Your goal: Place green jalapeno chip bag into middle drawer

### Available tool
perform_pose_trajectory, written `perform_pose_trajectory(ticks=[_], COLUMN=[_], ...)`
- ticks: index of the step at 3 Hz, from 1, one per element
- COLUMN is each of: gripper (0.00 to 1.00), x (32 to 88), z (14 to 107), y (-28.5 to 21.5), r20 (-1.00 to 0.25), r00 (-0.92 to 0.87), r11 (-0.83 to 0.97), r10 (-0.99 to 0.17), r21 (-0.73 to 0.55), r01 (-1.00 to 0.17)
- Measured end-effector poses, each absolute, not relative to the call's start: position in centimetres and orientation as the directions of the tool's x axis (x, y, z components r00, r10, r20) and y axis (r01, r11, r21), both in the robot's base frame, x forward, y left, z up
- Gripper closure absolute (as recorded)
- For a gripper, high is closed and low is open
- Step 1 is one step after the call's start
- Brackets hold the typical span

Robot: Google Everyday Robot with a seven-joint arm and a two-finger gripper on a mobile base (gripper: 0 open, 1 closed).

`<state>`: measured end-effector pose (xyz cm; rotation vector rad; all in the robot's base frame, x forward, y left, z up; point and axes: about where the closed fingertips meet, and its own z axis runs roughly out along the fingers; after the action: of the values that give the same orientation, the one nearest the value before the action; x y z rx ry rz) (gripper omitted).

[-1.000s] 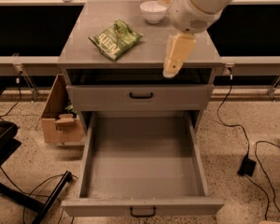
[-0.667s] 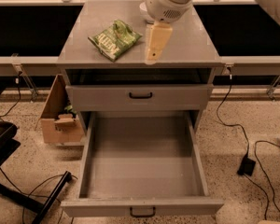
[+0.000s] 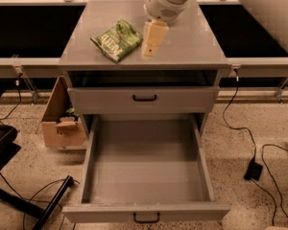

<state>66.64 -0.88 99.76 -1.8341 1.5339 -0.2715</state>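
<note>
We see the green jalapeno chip bag (image 3: 118,40) as crinkled, glossy foil on the smooth, matt grey cabinet top (image 3: 192,37). Just beside the bag our gripper (image 3: 152,41) hangs over that top, its cream shell looking like smooth plastic. The middle drawer (image 3: 146,166) shows the same matt grey finish inside, while the cardboard box (image 3: 57,123) is dull brown paperboard on a speckled, faintly shiny floor (image 3: 259,128).

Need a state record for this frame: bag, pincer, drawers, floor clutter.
bag: lying on cabinet top, left of centre
pincer: over cabinet top, just right of bag, not holding it; contact unclear
middle drawer: pulled out, bag not in it
top drawer: closed
floor: cardboard box left of cabinet, power adapter on the right
task step: bag not yet picked up
</note>
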Motion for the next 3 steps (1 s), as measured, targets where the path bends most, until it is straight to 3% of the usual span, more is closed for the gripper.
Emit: perform_pose_trajectory(ticks=[3], gripper=[0.0], x=[81.5], z=[93.0], y=[4.9], r20=[-0.53], r00=[0.266], r11=[0.094], r10=[-0.806], r21=[-0.557], r01=[-0.825])
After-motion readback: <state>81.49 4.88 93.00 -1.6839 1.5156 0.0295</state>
